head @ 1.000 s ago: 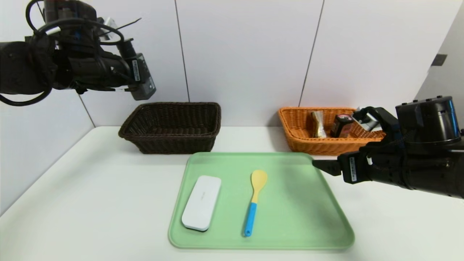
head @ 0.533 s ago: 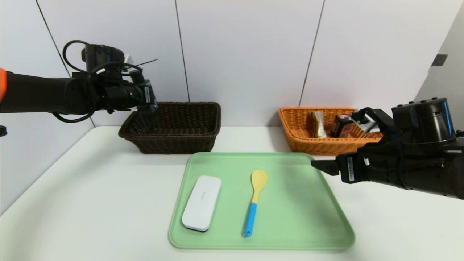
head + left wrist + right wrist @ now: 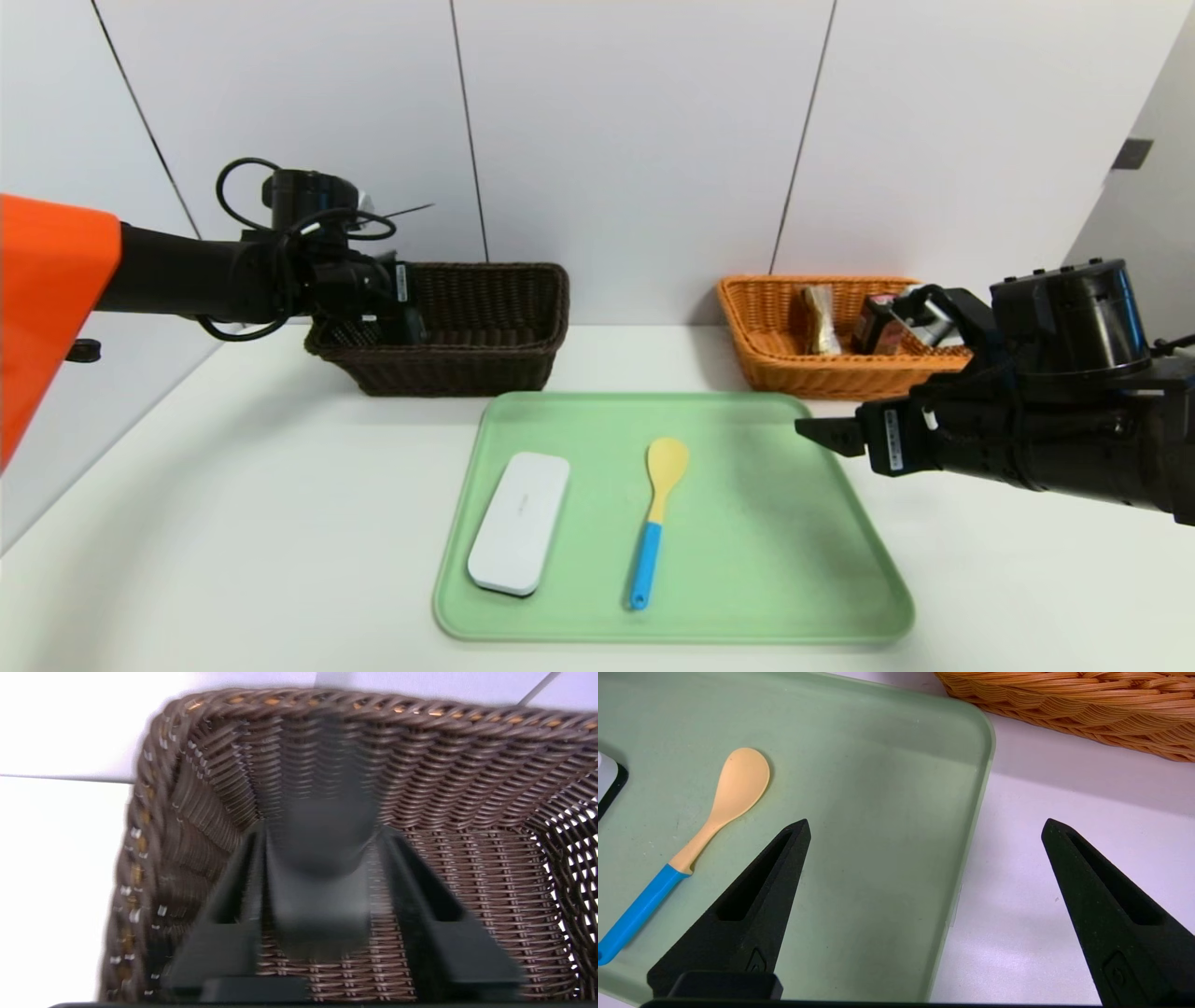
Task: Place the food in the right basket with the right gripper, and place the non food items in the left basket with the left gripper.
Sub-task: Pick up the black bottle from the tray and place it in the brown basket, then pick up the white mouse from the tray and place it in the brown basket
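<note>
Two baskets sit at the back of the white bench [image 3: 233,485]. The left gripper [image 3: 322,882] is down inside the dark brown basket [image 3: 485,317], its jaws opening to let go of a black bottle [image 3: 322,830]. The right gripper [image 3: 924,830] hangs over the green tray's [image 3: 766,560] right edge, jaws wide apart and holding nothing. A white case [image 3: 519,534] and a yellow spoon [image 3: 659,513] lie on the tray. The snack packet [image 3: 820,319] and small dark box [image 3: 876,323] are in the orange basket [image 3: 794,369].

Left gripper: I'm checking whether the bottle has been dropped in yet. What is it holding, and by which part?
The left gripper is letting go of a black bottle, inside the dark brown basket. The right gripper holds nothing.
</note>
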You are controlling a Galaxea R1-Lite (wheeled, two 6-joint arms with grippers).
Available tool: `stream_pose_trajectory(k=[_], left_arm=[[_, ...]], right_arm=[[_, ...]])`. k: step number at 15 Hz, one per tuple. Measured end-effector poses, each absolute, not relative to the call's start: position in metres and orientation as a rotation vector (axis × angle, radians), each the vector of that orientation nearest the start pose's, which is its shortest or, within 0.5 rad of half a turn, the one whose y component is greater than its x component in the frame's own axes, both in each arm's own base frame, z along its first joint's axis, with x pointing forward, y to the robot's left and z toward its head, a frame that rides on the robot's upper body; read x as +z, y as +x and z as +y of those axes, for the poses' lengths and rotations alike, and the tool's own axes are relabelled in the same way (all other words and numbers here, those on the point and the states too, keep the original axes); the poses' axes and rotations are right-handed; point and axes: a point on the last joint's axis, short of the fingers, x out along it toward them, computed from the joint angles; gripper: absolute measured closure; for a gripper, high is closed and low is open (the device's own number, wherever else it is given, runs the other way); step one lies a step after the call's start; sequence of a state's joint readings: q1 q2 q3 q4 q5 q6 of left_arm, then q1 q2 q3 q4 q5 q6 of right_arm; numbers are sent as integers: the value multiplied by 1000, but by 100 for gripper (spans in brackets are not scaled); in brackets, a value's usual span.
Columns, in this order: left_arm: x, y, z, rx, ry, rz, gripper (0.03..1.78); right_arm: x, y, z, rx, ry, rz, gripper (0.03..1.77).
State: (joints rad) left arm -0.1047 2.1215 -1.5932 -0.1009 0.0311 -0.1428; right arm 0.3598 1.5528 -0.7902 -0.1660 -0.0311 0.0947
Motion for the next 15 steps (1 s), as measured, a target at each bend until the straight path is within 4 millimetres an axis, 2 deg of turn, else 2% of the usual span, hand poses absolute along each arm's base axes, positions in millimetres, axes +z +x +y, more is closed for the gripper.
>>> stream_pose_trajectory(k=[5,7,8,10,12,13,15], left_arm=[[188,439,-45,-42,-110,436,52],[206,434,-45,-45,-112,393,43],[225,428,-45,-51,-113,351,39],[272,406,-48,-74,-116,269,33],[312,372,-58,-120,-114,241,28],[325,353,-68,-155,-107,263,26],[335,313,-92,-237,-81,383,22]], right_arm=[[175,242,91,292,-27,607,9],[174,242,91,292,-28,611,9],[174,242,91,292,-28,613,9],[172,242,91,289,-18,619,9],[172,242,91,287,-13,623,9],[172,242,92,287,-11,621,9],[172,242,91,268,-19,627,9]])
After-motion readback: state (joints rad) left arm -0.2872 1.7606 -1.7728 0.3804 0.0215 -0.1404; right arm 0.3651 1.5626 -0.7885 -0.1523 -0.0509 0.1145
